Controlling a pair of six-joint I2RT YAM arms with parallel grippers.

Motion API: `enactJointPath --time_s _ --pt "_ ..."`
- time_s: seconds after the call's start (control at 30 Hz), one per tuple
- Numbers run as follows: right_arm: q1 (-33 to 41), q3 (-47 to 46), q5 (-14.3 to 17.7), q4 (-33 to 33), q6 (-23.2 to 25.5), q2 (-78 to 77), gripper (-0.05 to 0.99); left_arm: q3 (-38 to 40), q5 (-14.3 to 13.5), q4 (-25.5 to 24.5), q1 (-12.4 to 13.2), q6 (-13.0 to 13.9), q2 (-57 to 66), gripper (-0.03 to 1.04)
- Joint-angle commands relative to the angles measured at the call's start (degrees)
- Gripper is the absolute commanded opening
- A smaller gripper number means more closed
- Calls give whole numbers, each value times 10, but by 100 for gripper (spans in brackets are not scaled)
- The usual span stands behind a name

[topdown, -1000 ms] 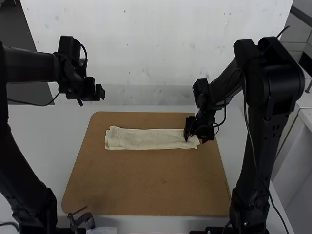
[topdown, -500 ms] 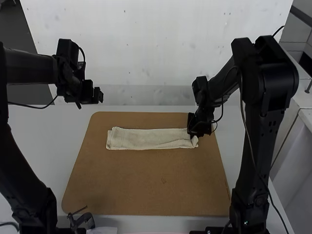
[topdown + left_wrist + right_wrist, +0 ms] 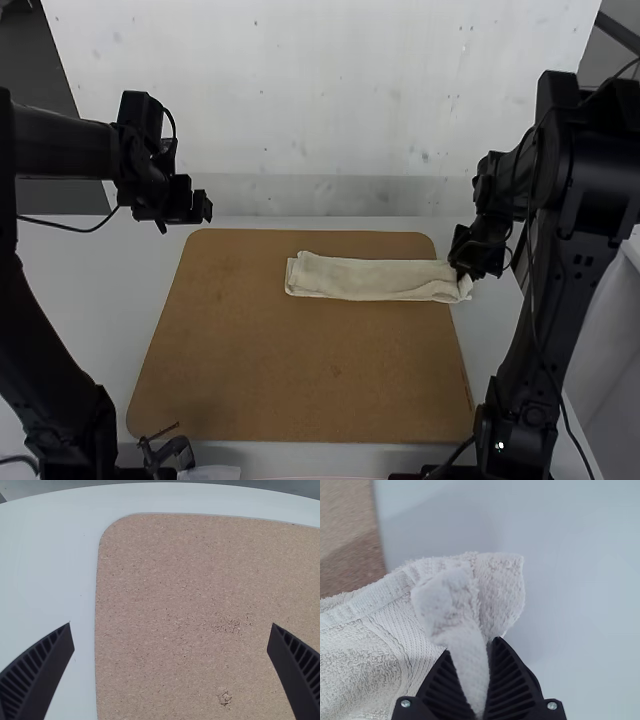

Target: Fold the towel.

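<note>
The cream towel (image 3: pixel 375 279) lies folded into a long narrow strip, its right end reaching past the board's right edge. At that end is my right gripper (image 3: pixel 464 268). In the right wrist view the right gripper (image 3: pixel 479 672) is shut on a pinched bit of the towel (image 3: pixel 375 655), with a bunched tuft standing between and above its fingers. My left gripper (image 3: pixel 205 207) hangs well away from the towel, beyond the board's far left corner. In the left wrist view the left gripper (image 3: pixel 171 637) has its fingers wide apart, with nothing between them.
A brown board (image 3: pixel 290 370) with rounded corners lies on the white table (image 3: pixel 60 290). Its left part is bare. A small black clamp-like object (image 3: pixel 170 452) stands at the board's near left corner. A pale wall rises behind the table.
The right arm has moved to the right, dragging the towel by its right end over the board's edge. The left gripper has shifted only slightly.
</note>
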Motion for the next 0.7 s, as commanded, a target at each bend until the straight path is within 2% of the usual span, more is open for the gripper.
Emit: enactJointPath --time_s 0.0,0.2,0.4,0.5,0.67 --pt "-45 23 17 1 -52 -12 2 -5 6 3 6 8 -23 101" --pt "-108 66 16 -5 -81 13 2 -13 6 3 8 7 -24 101" --pt "-140 107 16 -21 -94 35 2 -18 8 5 14 7 -24 101" --pt "-139 111 16 -42 -95 33 2 -20 9 12 20 16 -24 101" --pt "-79 85 16 -47 -74 -13 2 -21 9 14 23 17 -22 101"
